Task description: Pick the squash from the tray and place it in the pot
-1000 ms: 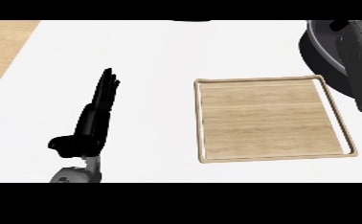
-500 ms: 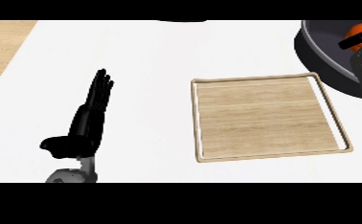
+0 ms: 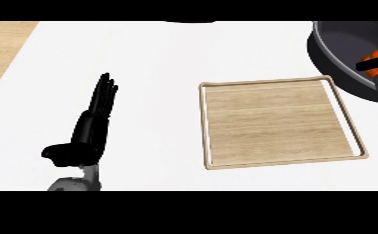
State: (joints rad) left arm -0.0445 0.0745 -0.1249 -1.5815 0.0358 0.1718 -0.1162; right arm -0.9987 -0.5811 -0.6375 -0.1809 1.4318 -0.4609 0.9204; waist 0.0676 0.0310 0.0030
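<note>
Items recorded: one wooden tray (image 3: 280, 128), lying to the right of the one hand (image 3: 87, 133) in view; one dark pot (image 3: 341, 58), further right and beyond the tray. Inside the pot, one orange item (image 3: 371, 60) showed at the edge, too little visible to identify.

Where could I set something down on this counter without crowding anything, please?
The wooden tray holds nothing. White counter lies bare between the left hand and the tray's left rim, and along the far edge. The right is crowded: the dark pot stands just beyond the tray's far right corner, something orange showing inside it.
</note>
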